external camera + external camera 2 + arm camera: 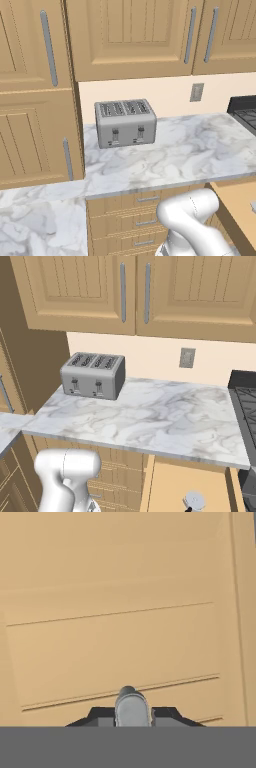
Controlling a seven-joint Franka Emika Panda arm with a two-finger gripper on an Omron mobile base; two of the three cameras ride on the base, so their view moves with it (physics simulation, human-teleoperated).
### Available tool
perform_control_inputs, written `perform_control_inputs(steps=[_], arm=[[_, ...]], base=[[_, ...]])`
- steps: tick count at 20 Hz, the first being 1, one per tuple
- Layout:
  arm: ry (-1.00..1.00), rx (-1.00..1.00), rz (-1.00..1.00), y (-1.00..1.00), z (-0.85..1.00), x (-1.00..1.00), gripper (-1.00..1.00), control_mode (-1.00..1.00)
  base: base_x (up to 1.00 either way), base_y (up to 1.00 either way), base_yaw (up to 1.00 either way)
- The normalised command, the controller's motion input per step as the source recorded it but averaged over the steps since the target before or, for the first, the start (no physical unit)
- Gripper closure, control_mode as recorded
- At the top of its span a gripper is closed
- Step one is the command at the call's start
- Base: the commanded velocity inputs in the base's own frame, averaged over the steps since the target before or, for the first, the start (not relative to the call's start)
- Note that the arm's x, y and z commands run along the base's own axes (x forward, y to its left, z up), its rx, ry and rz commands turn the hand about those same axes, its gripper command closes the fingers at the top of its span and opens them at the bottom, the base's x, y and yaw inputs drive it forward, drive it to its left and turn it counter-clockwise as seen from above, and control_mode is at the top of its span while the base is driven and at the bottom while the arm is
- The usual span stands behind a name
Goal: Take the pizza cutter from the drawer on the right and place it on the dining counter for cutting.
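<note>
Claw [132,714] pinches a silver bar handle [132,708] against a tan cabinet front. Pizza cutter [193,501] (round blade showing) lies in the open drawer [165,483]. Risk: tugging the wrong front wastes the reach.

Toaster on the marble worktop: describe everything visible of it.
The boxy silver metal four-slot toaster stands upright on the white-and-grey marbled worktop, towards its back left, close to the cream wall and the tall oak cabinet. Four dark slots run along its top. The long side facing the room carries two dark vertical lever tracks, each with a small control below. The slots look empty. Only the worktop touches it.
</note>
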Motion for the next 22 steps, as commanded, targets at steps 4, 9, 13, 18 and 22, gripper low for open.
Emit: perform_control_inputs(steps=[4,9,13,18,22], arm=[[0.00,0.00,0.00,-0.17,0.00,-0.18,1.00,-1.00],[0.00,0.00,0.00,-0.13,0.00,-0.19,-1.00,-1.00],[0.00,0.00,0.00,-0.27,0.01,-0.56,-1.00,-1.00],[0.00,0.03,0.00,-0.42,0.23,-0.88,-1.00,-1.00],[0.02,0.05,-0.01,-0.21,0.61,-0.46,-1.00,-1.00]], base=[[0.00,0.00,0.00],[0.00,0.00,0.00],[0.00,0.00,0.00],[0.00,0.00,0.00],[0.00,0.00,0.00]])
